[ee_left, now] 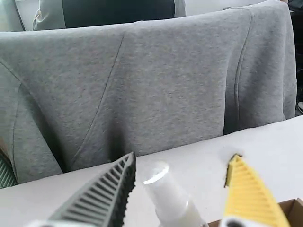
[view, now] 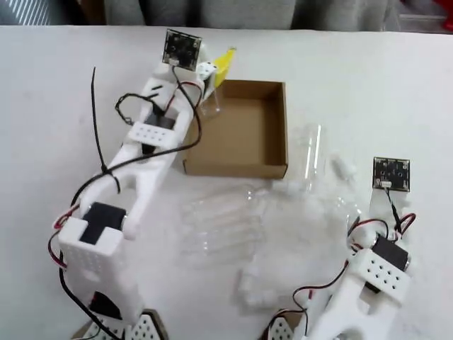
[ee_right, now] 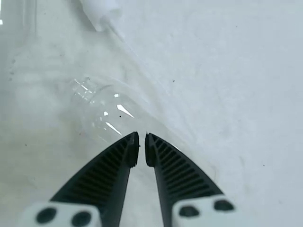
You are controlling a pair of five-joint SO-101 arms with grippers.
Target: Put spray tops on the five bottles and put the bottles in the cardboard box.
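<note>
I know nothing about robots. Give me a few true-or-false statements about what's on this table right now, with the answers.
1. The left tool has a bottle between its open fingers. True.
2. The right tool is wide open. False: its fingers almost touch and grip nothing.
3. Clear bottles lie on the table beside the box. True.
4. The box is packed with bottles. False: its floor looks bare.
</note>
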